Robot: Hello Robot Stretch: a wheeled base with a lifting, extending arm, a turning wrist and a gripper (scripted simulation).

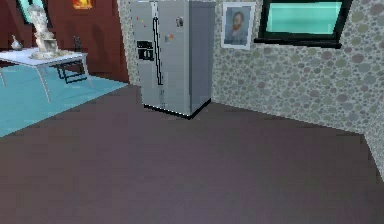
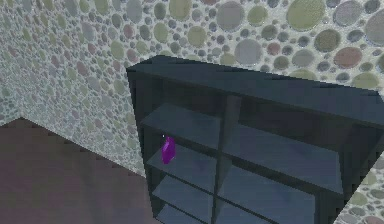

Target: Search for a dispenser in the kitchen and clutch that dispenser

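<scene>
I judge this is the search step, nothing clutched yet. Ahead stands a tall silver double-door refrigerator (image 1: 170, 55) against the pebble-patterned wall (image 1: 300, 85), so I take this for the kitchen. Out to the arm's side is a dark blue-grey open shelf unit (image 2: 230, 140). In its left column, on an upper shelf near the left side panel, sits a small purple bottle-shaped object (image 2: 168, 149). It could be the dispenser, but I cannot be sure at this size. I cannot tell the state of the gripper from these views. The next move calls for lining the base up with that shelf column, then setting the lift to that shelf's height before extending.
</scene>
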